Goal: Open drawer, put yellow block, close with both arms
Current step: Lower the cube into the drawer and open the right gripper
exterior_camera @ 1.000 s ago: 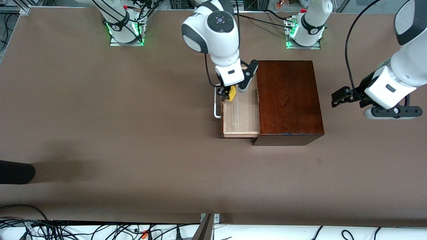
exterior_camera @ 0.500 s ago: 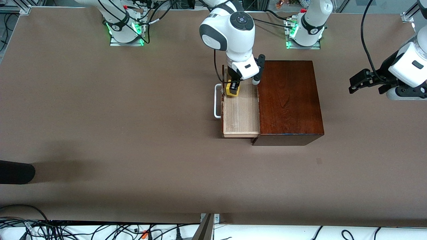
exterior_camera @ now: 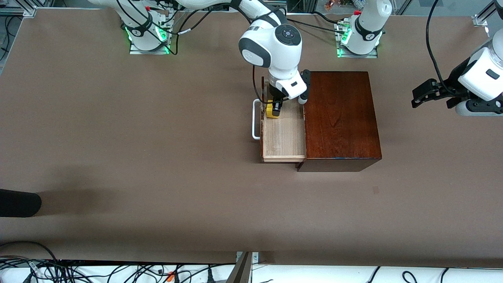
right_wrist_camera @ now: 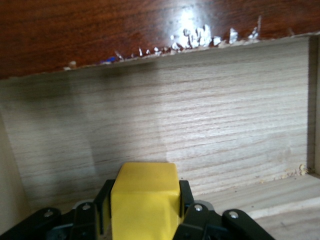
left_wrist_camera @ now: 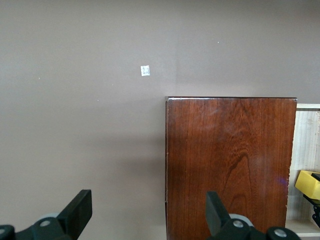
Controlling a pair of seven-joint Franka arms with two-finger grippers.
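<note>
The drawer [exterior_camera: 283,135] stands pulled out of the dark mahogany box [exterior_camera: 340,118], its white handle [exterior_camera: 255,125] toward the right arm's end. My right gripper [exterior_camera: 274,107] is shut on the yellow block [exterior_camera: 272,109] and holds it low inside the drawer, near the handle side. In the right wrist view the yellow block [right_wrist_camera: 145,202] sits between the fingers above the pale drawer floor [right_wrist_camera: 210,135]. My left gripper [exterior_camera: 422,95] is open and empty, over the table past the box toward the left arm's end. The left wrist view shows the box top [left_wrist_camera: 227,160] and the yellow block [left_wrist_camera: 309,183].
A small pale mark [exterior_camera: 376,190] lies on the brown table, nearer to the front camera than the box. A dark object [exterior_camera: 17,202] juts in at the table's edge at the right arm's end. Cables [exterior_camera: 78,271] run along the near edge.
My right gripper has carried the yellow block from above the drawer's front down into the drawer. My left gripper has moved away from the box, toward the left arm's end of the table.
</note>
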